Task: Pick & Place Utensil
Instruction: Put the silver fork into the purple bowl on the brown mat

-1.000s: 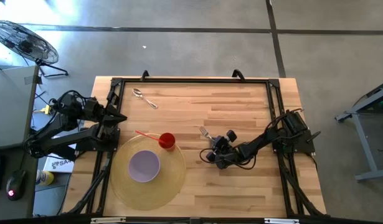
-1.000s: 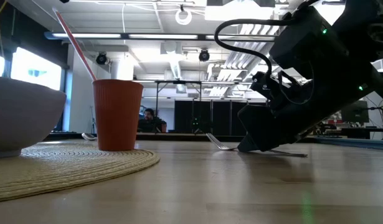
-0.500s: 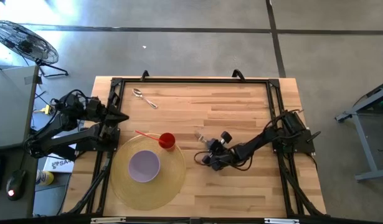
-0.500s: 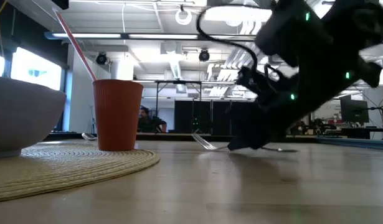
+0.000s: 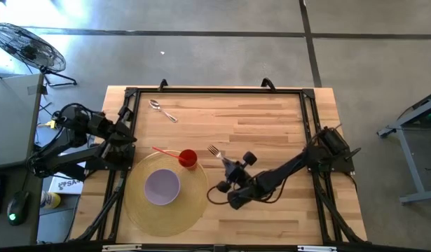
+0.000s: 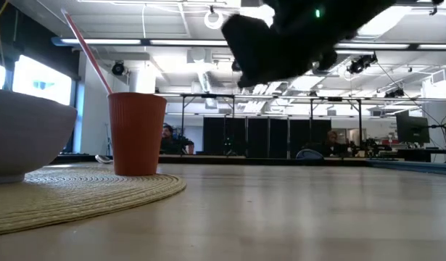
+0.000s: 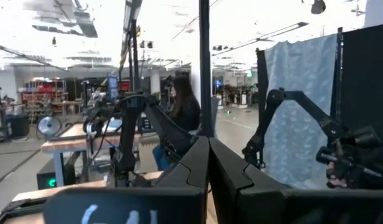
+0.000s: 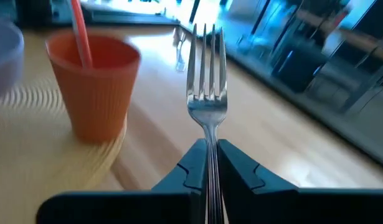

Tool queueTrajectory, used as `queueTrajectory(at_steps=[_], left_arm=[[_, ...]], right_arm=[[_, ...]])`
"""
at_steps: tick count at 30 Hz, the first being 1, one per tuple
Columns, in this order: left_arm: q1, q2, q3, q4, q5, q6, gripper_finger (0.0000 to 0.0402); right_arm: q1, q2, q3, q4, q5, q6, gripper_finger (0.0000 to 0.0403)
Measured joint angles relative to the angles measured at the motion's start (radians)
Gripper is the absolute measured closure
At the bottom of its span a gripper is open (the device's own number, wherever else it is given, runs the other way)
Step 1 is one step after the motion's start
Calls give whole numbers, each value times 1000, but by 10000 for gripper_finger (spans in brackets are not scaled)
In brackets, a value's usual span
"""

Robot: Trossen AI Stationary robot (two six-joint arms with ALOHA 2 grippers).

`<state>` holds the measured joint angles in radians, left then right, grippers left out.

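A silver fork (image 8: 207, 93) is in my right gripper (image 8: 210, 149), which is shut on it; its tines point to the far left, past the red cup. From above, the fork (image 5: 216, 153) and the right gripper (image 5: 229, 166) are over the table's middle, just right of the red cup with a straw (image 5: 188, 158). The cup stands on a round woven mat (image 5: 190, 203) beside a lilac bowl (image 5: 162, 186). In the low view only the gripper's dark body (image 6: 295, 32) shows, high up. My left gripper (image 7: 208, 165) waits shut at the table's left edge (image 5: 131, 133). My right gripper pinches the fork's handle (image 8: 210, 144) between its two fingers, which lie along the handle. The neck and tines (image 8: 207, 59) stick out forward past the fingertips. The fork is lifted clear of the table, roughly level.
A spoon (image 5: 162, 110) lies near the table's far left corner. The mat with bowl and cup fills the near left part. Bare wood (image 5: 271, 119) stretches across the far middle and right. A black frame (image 5: 215, 89) runs along the table's edges.
My right gripper has moved up and toward the table's left, closer to the cup and mat, staying shut on the fork. The fork first tipped with its tines up and its handle end on the wood, and now hangs clear of the table.
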<state>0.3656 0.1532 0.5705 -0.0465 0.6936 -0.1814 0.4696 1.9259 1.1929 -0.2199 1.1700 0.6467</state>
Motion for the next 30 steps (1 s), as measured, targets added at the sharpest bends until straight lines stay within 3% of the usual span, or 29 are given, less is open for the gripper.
queueTrajectory(at_steps=[6,10,15,18,25,30], left_arm=[[0,13,-55,106,28,-16,401],[-15,78,-109,252,38,-33,401],[-130,228,-126,375,-4,-3,401],[-224,313,-122,425,-86,58,401],[-440,454,-62,403,-398,213,401],[-633,542,-4,371,-642,305,401]], right_arm=[[42,-1,59,85,149,-183,392],[41,-2,80,192,160,-278,382],[24,-2,91,320,170,-380,384],[20,-2,91,420,193,-467,392],[22,-2,91,673,263,-597,383],[22,-3,91,719,288,-730,389]])
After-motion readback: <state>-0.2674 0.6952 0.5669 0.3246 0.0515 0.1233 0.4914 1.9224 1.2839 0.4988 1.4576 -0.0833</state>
